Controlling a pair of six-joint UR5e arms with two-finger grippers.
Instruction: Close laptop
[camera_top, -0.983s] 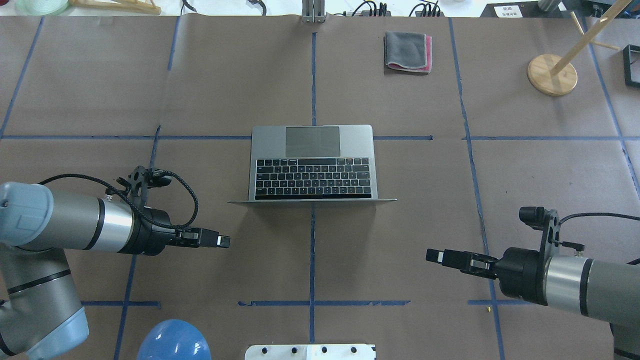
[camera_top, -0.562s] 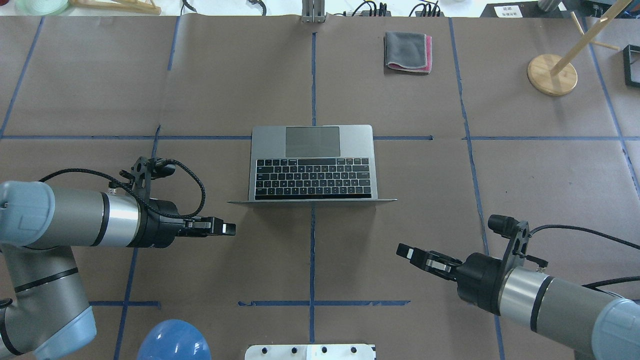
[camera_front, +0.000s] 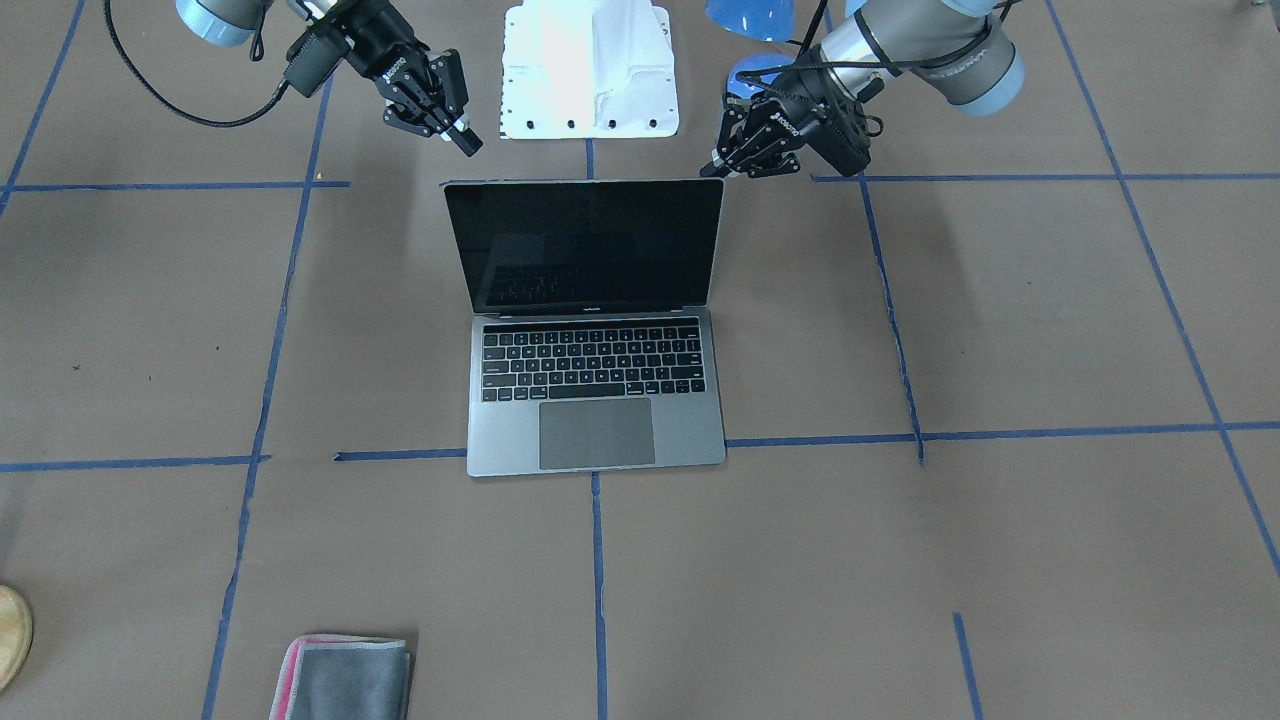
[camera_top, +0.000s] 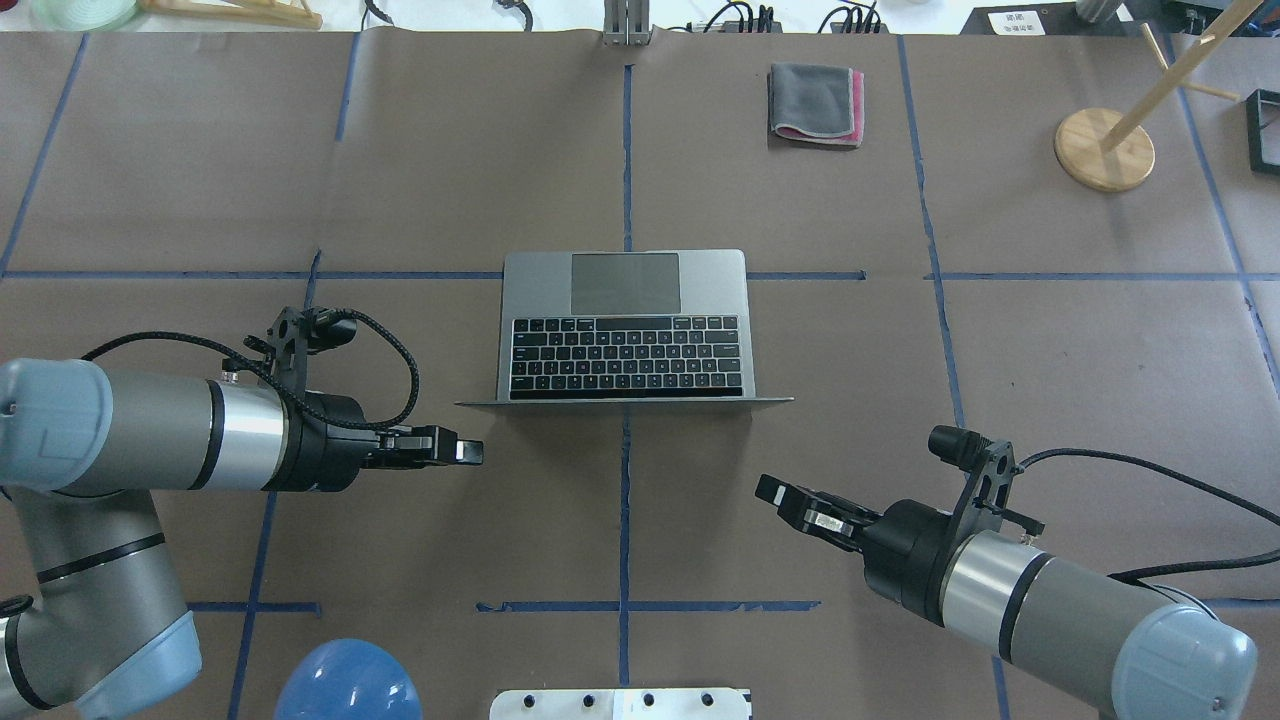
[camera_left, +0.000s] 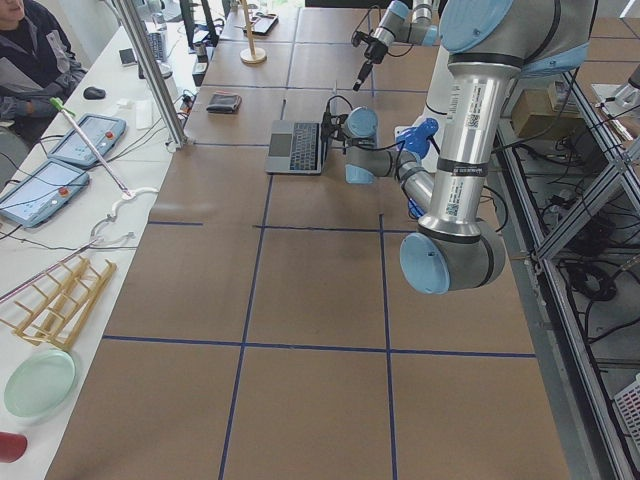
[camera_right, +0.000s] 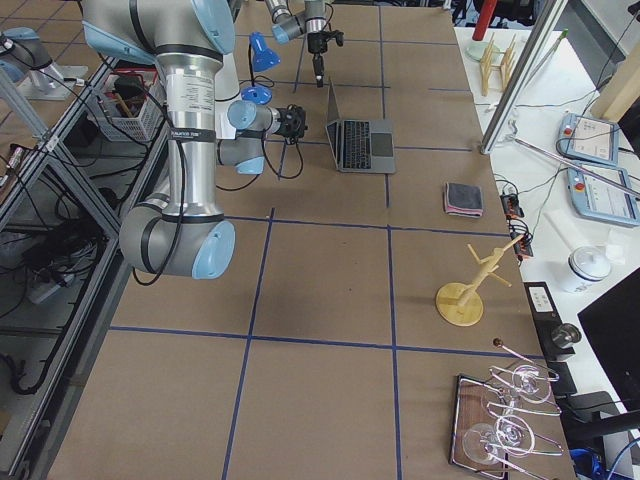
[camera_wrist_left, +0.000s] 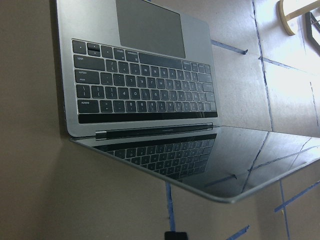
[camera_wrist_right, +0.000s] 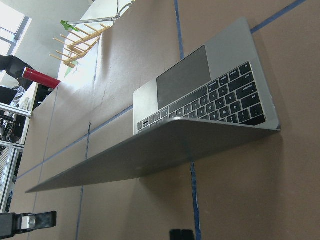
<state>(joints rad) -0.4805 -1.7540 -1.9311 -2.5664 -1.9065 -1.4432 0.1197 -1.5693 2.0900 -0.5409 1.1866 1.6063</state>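
The grey laptop lies open at the table's middle, its keyboard facing away from me and its black screen upright. My left gripper is shut and empty, hovering just behind the lid's left corner; it also shows in the front view. My right gripper is shut and empty, hovering behind the lid's right corner, a little further off. Neither touches the laptop. The left wrist view shows the keyboard and screen from the side. The right wrist view shows the lid's back.
A folded grey-and-pink cloth lies at the far side. A wooden stand is at the far right. A blue dome and a white plate sit at the near edge between my arms.
Both grippers have moved in toward the laptop's lid: the left forward and to the right, the right to the left and slightly forward. The laptop has not moved.
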